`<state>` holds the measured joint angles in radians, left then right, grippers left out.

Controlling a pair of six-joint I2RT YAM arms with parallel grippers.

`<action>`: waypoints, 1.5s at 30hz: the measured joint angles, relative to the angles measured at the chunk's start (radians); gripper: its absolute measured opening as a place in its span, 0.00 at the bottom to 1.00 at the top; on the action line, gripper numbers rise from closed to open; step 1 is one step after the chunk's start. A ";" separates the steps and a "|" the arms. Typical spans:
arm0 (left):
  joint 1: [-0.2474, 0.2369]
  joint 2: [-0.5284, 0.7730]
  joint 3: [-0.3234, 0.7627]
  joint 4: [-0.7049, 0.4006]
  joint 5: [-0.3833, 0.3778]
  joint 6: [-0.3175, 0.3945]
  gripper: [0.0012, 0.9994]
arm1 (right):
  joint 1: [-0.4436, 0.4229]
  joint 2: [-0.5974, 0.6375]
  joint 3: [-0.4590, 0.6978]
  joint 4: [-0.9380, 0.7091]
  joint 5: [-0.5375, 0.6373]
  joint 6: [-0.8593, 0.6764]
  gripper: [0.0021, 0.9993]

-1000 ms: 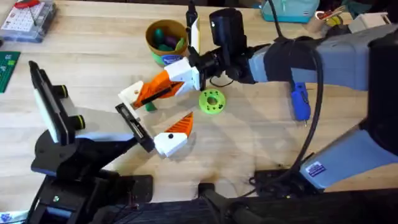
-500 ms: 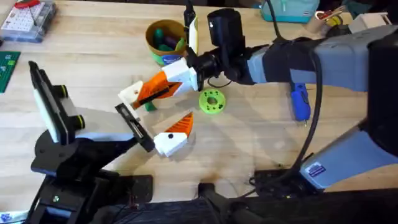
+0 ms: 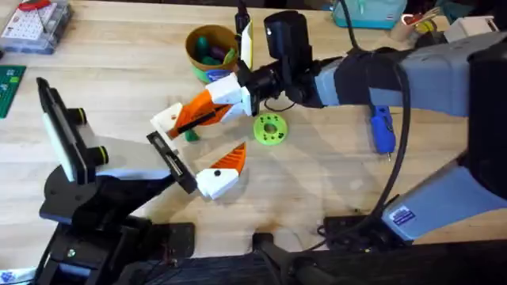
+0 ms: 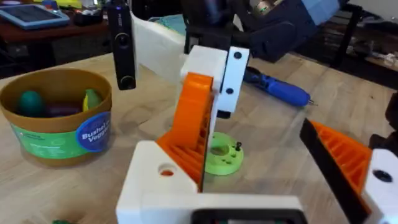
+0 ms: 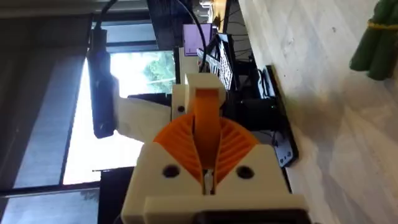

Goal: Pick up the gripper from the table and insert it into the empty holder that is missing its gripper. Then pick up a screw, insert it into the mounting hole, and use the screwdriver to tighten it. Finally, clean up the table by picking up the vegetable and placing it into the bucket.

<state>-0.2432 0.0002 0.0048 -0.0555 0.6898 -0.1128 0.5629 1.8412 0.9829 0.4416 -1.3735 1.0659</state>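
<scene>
Reaching across the table (image 3: pixel 119 63), the right gripper (image 3: pixel 178 119) has its orange-padded white fingers closed on an orange-and-white gripper finger at the left gripper's holder. Just beside its tips lies the small dark-green vegetable (image 3: pixel 191 135). Near its wrist sit the lime-green disc (image 3: pixel 270 130) and the bucket (image 3: pixel 210 52), toy pieces inside. The left gripper (image 3: pixel 218 174) rests close below, its jaws spread wide and empty. Well apart, beyond the right arm, lies the blue-handled screwdriver (image 3: pixel 383 129).

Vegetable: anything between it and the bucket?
Yes. In the overhead view the right gripper lies across the line from the vegetable to the bucket, close beside the vegetable. Nothing else visible stands between them.
</scene>
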 joint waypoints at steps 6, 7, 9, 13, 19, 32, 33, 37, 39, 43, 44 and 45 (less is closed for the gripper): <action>0.000 0.000 0.000 0.000 0.000 0.000 1.00 | 0.000 0.000 0.000 0.000 0.000 0.001 0.07; 0.000 0.000 0.000 0.000 0.000 0.000 1.00 | 0.000 0.000 0.000 0.000 0.000 0.001 0.08; 0.000 0.000 0.000 0.000 0.000 0.000 1.00 | 0.000 0.000 0.000 0.000 0.000 0.001 0.08; 0.000 0.000 0.000 0.000 0.001 0.000 1.00 | 0.000 0.000 0.000 0.000 0.000 0.001 0.08; 0.000 0.000 0.000 0.003 0.000 0.005 1.00 | 0.003 0.000 0.000 0.040 0.003 0.006 0.15; -0.009 0.000 0.000 -0.002 0.051 0.003 1.00 | 0.024 0.000 0.002 0.056 0.007 0.012 0.62; -0.009 0.000 0.000 -0.002 0.053 0.003 1.00 | 0.025 0.000 0.002 0.056 0.007 0.012 0.63; -0.009 0.000 0.000 -0.002 0.055 0.003 1.00 | 0.025 0.000 0.002 0.055 0.007 0.014 0.84; -0.009 0.000 0.000 -0.002 0.056 0.003 1.00 | 0.023 0.000 0.002 0.056 0.007 0.012 0.98; -0.009 0.000 0.000 -0.003 0.058 0.003 1.00 | 0.008 0.000 0.002 0.056 0.007 0.012 1.00; -0.009 0.000 0.000 -0.003 0.058 0.003 1.00 | 0.000 0.000 0.002 0.056 0.007 0.012 1.00; -0.009 0.000 0.000 -0.003 0.058 0.003 1.00 | -0.012 0.000 0.002 0.055 0.007 0.012 1.00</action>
<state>-0.2520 -0.0002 0.0048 -0.0582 0.7483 -0.1093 0.5509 1.8412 0.9848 0.4969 -1.3663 1.0775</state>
